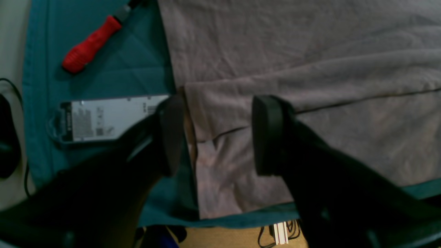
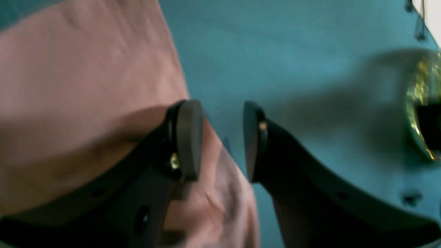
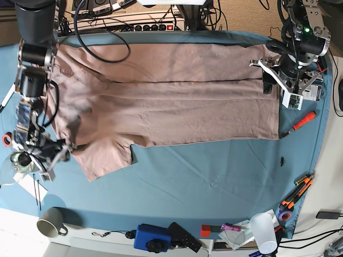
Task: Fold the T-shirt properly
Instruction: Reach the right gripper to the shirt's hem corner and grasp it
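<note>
The dusty-pink T-shirt (image 3: 166, 101) lies spread on the blue table cloth (image 3: 214, 176), with its top part folded down along a crease. My left gripper (image 1: 218, 137) is open over the shirt's folded edge (image 1: 241, 113), one finger (image 1: 170, 134) at the cloth side and the other (image 1: 268, 134) over the fabric. In the base view it (image 3: 268, 80) sits at the shirt's right end. My right gripper (image 2: 220, 141) is open and straddles the shirt's edge (image 2: 86, 103). In the base view it (image 3: 64, 147) is at the left, near the sleeve (image 3: 104, 158).
A red-handled screwdriver (image 1: 91, 44) and a flat labelled pack (image 1: 106, 117) lie beside the left gripper. A shiny tape roll (image 2: 423, 103) lies right of the right gripper. A mug (image 3: 51, 225), a blue box (image 3: 153, 238), a white cup (image 3: 263, 230) and pens (image 3: 297, 193) line the front edge.
</note>
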Robot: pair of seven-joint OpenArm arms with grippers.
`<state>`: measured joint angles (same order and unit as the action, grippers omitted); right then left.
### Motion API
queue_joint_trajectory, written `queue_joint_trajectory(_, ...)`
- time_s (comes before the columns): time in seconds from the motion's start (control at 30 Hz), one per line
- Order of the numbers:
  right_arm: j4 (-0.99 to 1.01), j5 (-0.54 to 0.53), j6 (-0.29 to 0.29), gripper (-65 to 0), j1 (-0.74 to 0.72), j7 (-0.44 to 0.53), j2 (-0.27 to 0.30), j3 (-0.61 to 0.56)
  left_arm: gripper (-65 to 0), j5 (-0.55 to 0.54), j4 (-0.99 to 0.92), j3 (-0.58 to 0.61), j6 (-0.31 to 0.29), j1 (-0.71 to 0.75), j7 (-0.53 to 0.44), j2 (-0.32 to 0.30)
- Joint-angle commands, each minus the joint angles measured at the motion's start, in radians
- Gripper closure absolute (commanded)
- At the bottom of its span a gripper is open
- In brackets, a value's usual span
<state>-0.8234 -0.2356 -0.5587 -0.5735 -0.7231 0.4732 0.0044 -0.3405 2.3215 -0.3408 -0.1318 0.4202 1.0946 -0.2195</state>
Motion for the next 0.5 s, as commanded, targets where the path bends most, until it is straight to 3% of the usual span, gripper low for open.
queue_joint_trajectory(0.0, 0.011, 0.000, -0.002, -20.6, -0.048, 0.032, 0.005, 0.004, -32.0, -0.001, 0.014, -0.002, -0.001, -0.002, -0.019, -0.008)
queue_joint_trajectory(0.27, 0.169, 0.069, -0.002, -20.2, -0.086, 0.061, -0.077, 0.003, -32.0, -0.004, 0.014, -0.002, -0.001, -0.002, -0.019, -0.008)
queue_joint_trajectory(0.47, 0.151, 0.014, 0.003, 0.0, -0.080, -0.077, -0.073, 0.003, -32.0, -0.004, 0.014, -0.002, -0.001, -0.002, -0.019, -0.008)
